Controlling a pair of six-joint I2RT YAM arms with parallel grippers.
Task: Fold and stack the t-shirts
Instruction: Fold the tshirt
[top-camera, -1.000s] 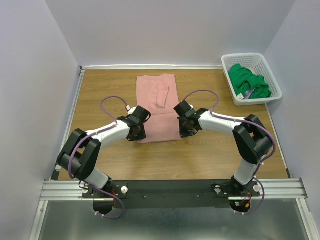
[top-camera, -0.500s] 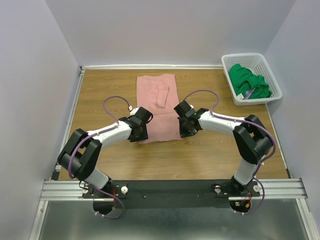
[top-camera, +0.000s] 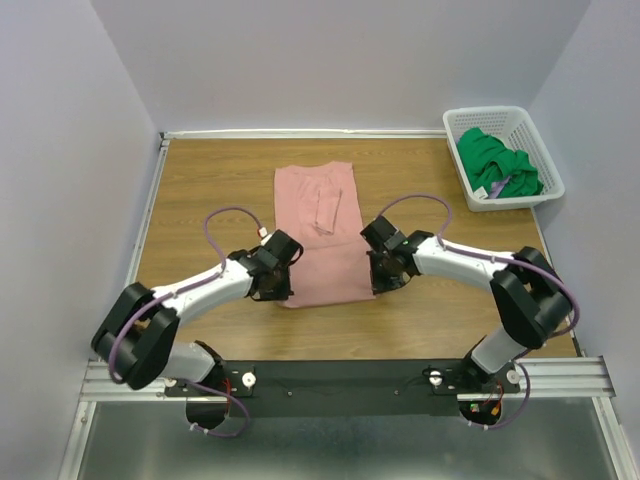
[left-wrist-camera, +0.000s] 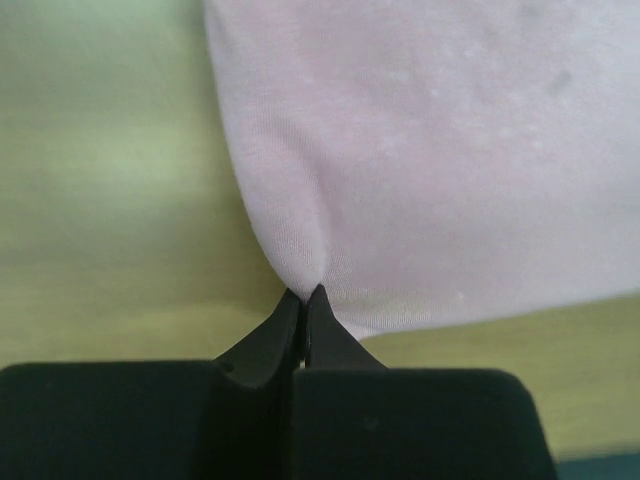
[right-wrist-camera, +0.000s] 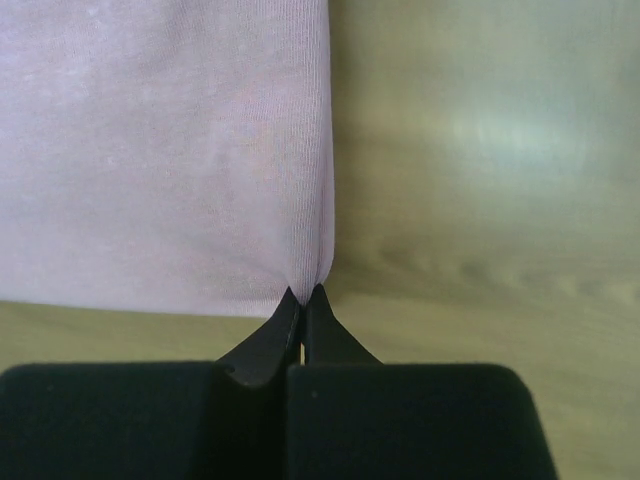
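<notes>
Lengthwise, pink t-shirt lies near-to-far on table, near corners pinched tight in left gripper and right gripper.

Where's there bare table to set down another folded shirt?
The table is bare left of the pink shirt and between it and the basket. The near middle is crowded: the left gripper and right gripper each pinch a near corner of the shirt.

Two tees (pink tee, green tee), one basket, two arms
</notes>
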